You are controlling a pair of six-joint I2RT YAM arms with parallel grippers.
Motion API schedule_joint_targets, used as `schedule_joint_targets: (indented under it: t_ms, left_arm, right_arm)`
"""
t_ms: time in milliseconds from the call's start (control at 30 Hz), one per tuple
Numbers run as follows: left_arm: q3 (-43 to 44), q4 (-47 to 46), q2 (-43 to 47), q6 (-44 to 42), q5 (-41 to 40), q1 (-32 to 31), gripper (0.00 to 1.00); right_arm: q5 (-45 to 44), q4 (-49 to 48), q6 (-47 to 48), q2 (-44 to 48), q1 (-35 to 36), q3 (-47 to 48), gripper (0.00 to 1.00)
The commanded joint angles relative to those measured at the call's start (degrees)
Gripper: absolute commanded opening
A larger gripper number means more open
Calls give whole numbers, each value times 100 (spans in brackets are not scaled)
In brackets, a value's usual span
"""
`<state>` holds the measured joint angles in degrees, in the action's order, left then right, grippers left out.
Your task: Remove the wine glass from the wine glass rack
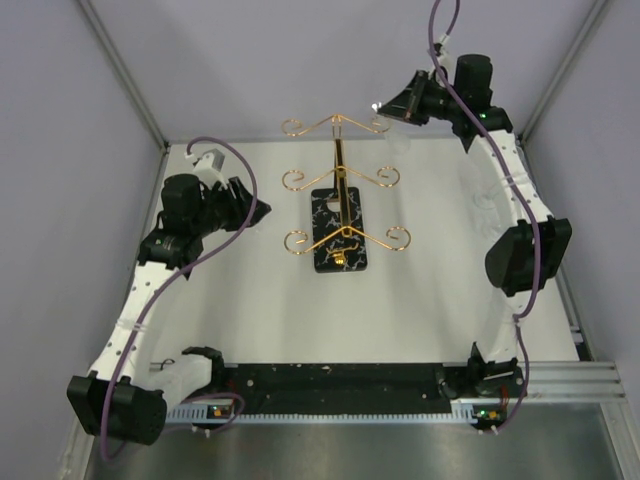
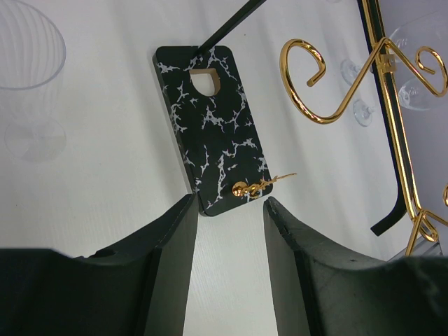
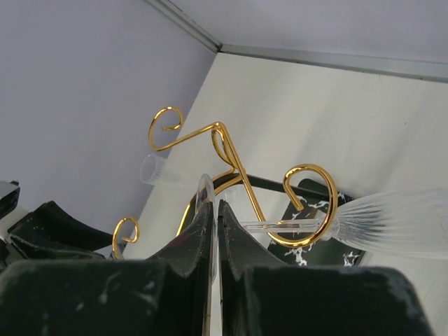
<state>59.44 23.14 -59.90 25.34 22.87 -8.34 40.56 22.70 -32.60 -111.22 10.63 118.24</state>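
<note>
The wine glass rack (image 1: 338, 190) stands mid-table, gold wire on a black white-veined base (image 2: 210, 126). A clear ribbed wine glass (image 3: 399, 224) hangs at its far right arm. Its stem (image 3: 287, 225) lies through a gold scroll (image 3: 308, 210), and its bowl points right. My right gripper (image 3: 213, 203) is shut on the glass's thin round foot (image 3: 203, 185), level with the scroll; in the top view it (image 1: 388, 108) is at the rack's far right arm. My left gripper (image 2: 227, 203) is open and empty, just left of the base; it also shows in the top view (image 1: 258, 212).
A second clear glass (image 2: 28, 63) stands on the table left of the rack, behind the left arm; it also shows in the top view (image 1: 205, 158). The other scroll arms (image 2: 315, 77) stick out both sides. Grey walls close in the table at the back and sides.
</note>
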Motion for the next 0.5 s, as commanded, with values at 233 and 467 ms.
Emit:
schedule_joint_targets:
  t_ms: [233, 467]
  left_arm:
    - [-29, -222, 128, -82, -11, -1, 49]
    - [-29, -222, 119, -82, 7, -1, 49]
  right_arm:
    - [471, -608, -431, 206, 158, -196, 0]
    - [497, -845, -712, -92, 325, 103, 0]
